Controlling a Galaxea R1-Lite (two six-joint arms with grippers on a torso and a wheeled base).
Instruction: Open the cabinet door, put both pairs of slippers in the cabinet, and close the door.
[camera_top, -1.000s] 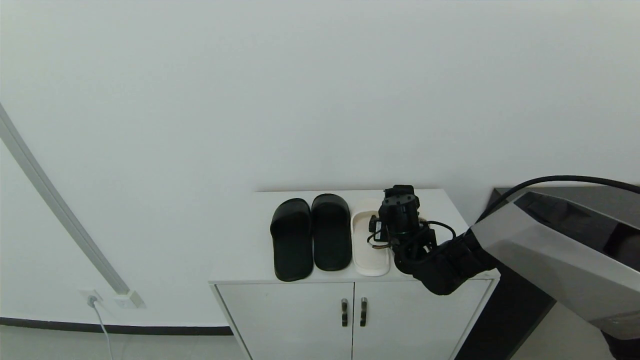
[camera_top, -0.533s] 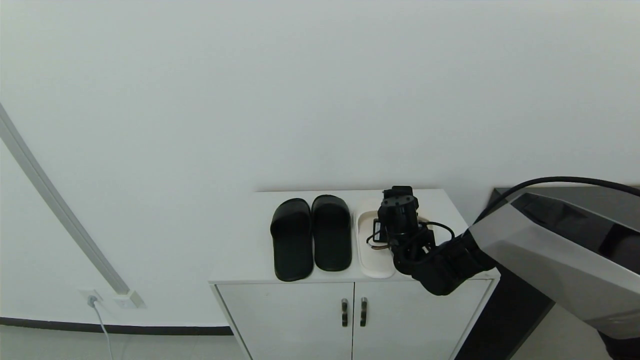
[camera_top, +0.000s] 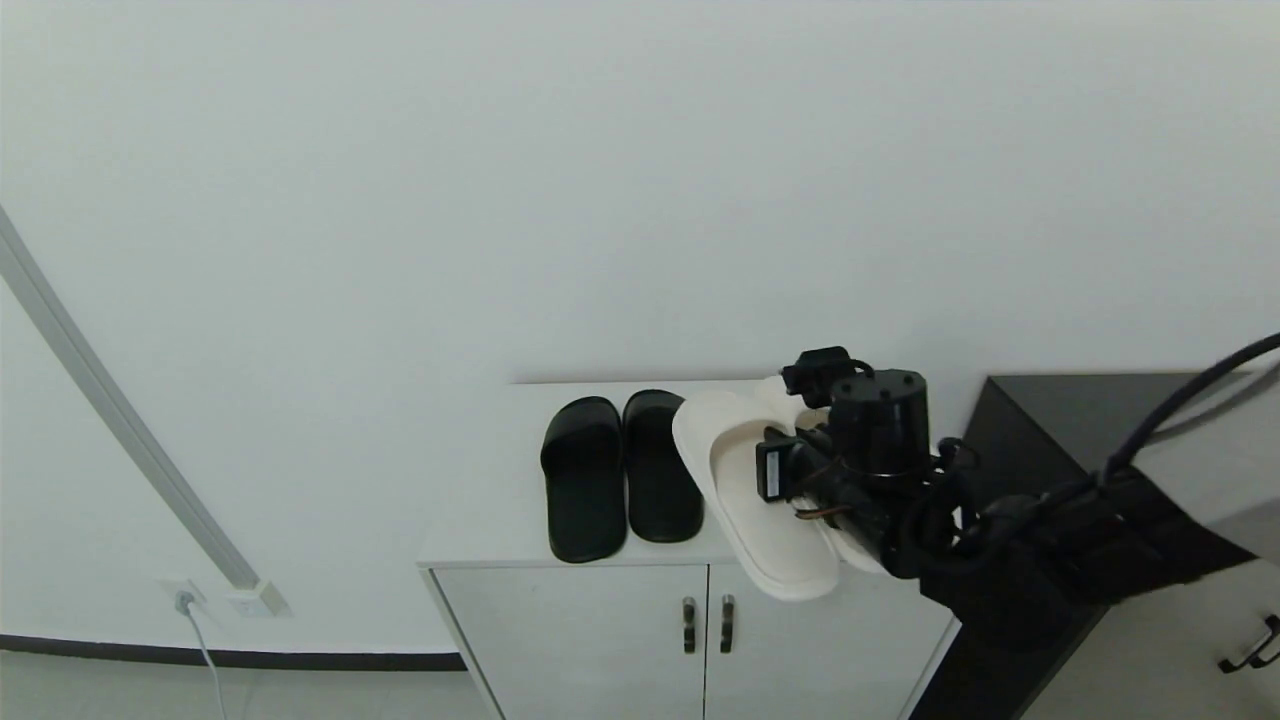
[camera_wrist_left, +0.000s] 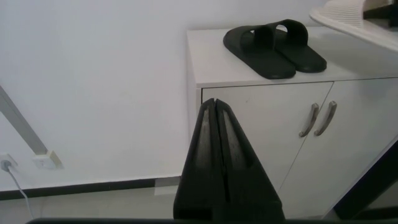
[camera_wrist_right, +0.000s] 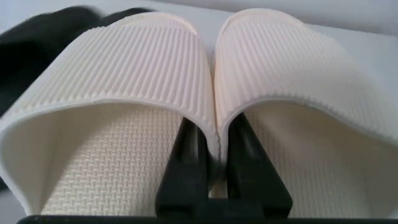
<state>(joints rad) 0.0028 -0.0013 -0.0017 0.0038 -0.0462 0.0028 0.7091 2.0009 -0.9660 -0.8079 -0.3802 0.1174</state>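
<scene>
Two black slippers lie side by side on top of the white cabinet. My right gripper is shut on the white slippers, pinching the inner walls of both straps together. The white pair hangs tilted above the cabinet's right front edge, heels over the doors. Both cabinet doors are shut, their dark handles meeting at the middle. My left gripper is shut and holds nothing, low and in front of the cabinet's left side.
A dark piece of furniture stands right beside the cabinet. A grey conduit runs down the wall to a socket with a cable at lower left. There is floor room left of the cabinet.
The right arm has lifted the white slippers off the cabinet top and drawn them forward and to the right, tilting them. The black pair has stayed put.
</scene>
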